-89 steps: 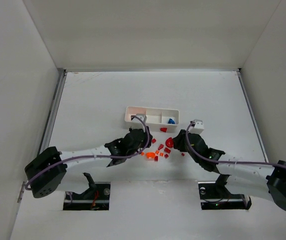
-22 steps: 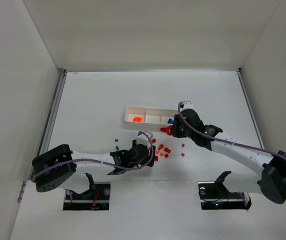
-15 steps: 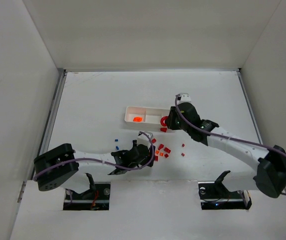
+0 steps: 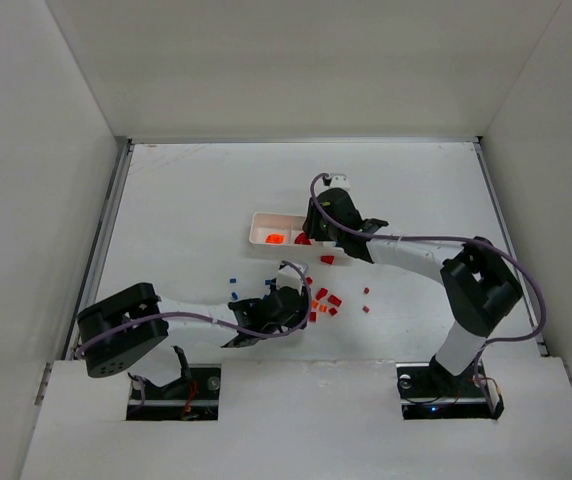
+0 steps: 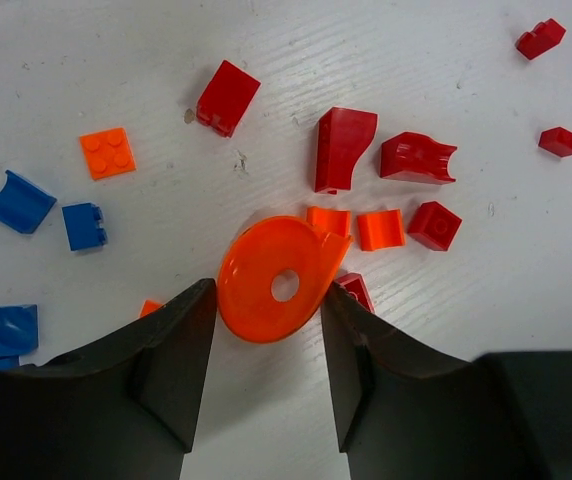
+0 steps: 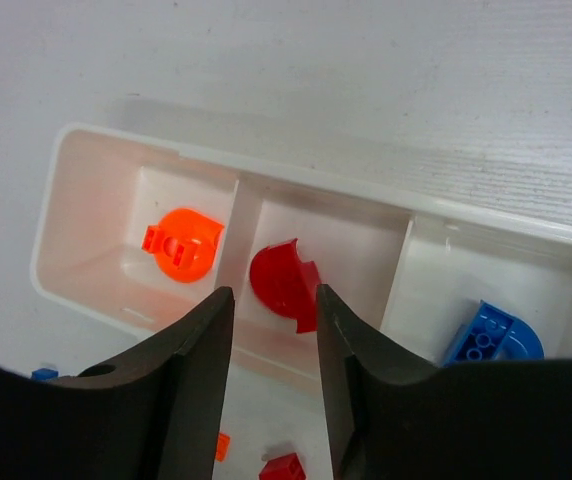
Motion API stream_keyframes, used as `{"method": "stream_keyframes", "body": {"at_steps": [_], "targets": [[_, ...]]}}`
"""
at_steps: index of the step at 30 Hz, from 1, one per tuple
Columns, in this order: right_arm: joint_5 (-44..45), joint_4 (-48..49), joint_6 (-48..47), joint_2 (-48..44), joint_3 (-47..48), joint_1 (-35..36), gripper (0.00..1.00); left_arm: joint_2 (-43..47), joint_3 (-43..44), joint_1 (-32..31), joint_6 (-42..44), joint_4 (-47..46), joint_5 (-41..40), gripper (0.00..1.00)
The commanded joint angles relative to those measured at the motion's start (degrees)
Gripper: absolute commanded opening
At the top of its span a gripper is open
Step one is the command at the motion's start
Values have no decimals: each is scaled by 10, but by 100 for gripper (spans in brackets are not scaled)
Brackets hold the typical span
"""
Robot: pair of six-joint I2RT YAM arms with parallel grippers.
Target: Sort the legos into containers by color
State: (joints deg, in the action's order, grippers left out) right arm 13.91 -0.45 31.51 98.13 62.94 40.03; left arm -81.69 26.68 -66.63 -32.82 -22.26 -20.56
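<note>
A: Legos first. Where?

B: Three in the white tray (image 6: pixel 296 190). From the right wrist: orange round piece (image 6: pixel 181 243) in the left compartment, red arch (image 6: pixel 284 283) in the middle one, blue arch (image 6: pixel 493 335) in the right one. Rest loose on the table (image 4: pixel 186 200), just in front of the tray. Red bricks (image 5: pixel 228 97), small orange pieces (image 5: pixel 380 229), an orange square plate (image 5: pixel 106 153). Blue pieces (image 5: pixel 21 200) off to the left in the left wrist view.

A: Anything being handled?

B: Orange disc (image 5: pixel 281 280) with a centre hole, flat on the table amid the loose pieces. Left gripper (image 5: pixel 268 300) down over it, one jaw at each side. Reads as closing on the disc, not lifted.

A: Right gripper (image 6: pixel 271 300)?

B: Above the middle compartment, jaws parted, gripping nothing. Red arch visible between them, lying on the compartment floor.

A: From above?

B: Right arm (image 4: pixel 416 245) stretched across from the right, hiding the tray's right end. Left gripper low by the loose pile, near the tray but apart from it.
</note>
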Motion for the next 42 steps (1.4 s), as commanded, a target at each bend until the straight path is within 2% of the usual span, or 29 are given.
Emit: {"method": "stream_keyframes", "body": {"at_steps": [1,8,17,20,24,27,32,42], "targets": [[12,38,7,-5,17,0,46,-4,3,5,2,25,1,39],[37,55,8,-78,-40,1,48,24,-1,8,5,34,1,29],[40,75,29,-137,-118,19,48,82,-7,17,14,49,1,21],[52,78,33,-166,-141,24,48,127,-7,23,15,67,2,20],[64,78,38,-213,-175,24,48,184,0,63,12,85,8,19],[64,81,51,-244,-205,24,46,200,31,130,-7,81,42,19],[64,88,76,-274,-245,38,32,155,91,196,-11,64,54,18],[87,81,95,-285,-287,105,34,22,174,292,-23,33,62,19]]}}
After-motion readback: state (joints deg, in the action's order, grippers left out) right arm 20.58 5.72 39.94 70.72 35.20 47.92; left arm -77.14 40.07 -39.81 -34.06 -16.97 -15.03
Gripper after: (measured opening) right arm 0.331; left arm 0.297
